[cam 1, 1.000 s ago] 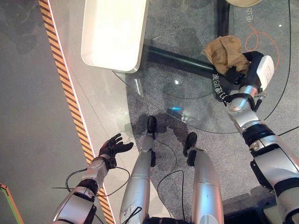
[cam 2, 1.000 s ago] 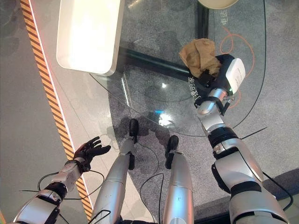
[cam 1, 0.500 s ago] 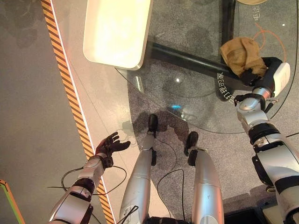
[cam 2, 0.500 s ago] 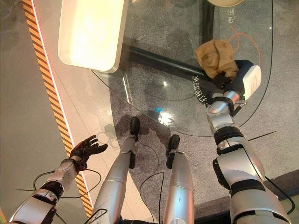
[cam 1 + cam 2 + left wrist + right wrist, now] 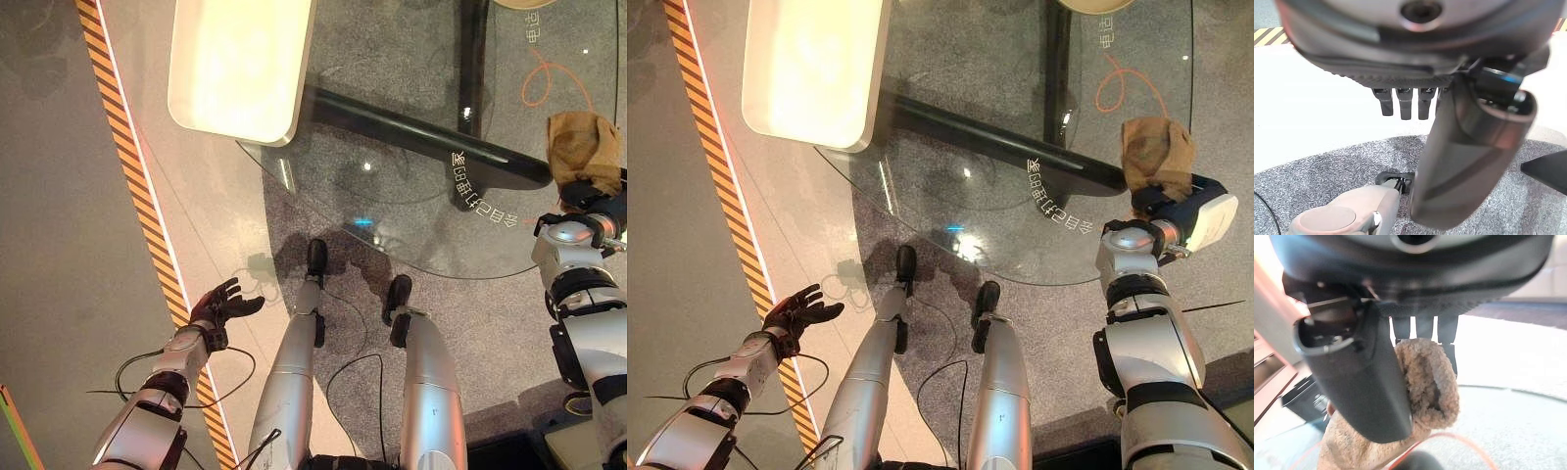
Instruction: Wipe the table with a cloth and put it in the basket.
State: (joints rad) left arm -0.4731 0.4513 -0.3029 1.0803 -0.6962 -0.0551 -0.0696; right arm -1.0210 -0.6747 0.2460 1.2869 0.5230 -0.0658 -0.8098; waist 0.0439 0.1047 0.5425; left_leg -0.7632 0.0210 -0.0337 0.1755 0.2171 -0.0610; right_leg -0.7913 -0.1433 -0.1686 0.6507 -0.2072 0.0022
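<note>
The round glass table [image 5: 411, 196] takes up the far middle of the head views, with a white tray-like slab [image 5: 240, 64] overlapping its far left edge and the orange-and-black floor stripe [image 5: 127, 166] running off to the left. The cloth [image 5: 1156, 147] is bunched in the right hand at the table's right rim, where a wiping stroke would naturally end or turn, so it looks as though the wipe is in hand and the basket step is not yet begun; no basket can be made out for certain. The right hand [image 5: 1171, 196] sits just near of the cloth, its forearm rising almost straight from below the table edge, wrist bent toward the glass. In its wrist view the thumb and fingers [image 5: 1420, 328] curl round a fold of cloth, pinching it firmly. The left hand [image 5: 220, 304] hangs low and idle over the floor by the stripe, palm sideways, fingers loosely spread and holding nothing
</note>
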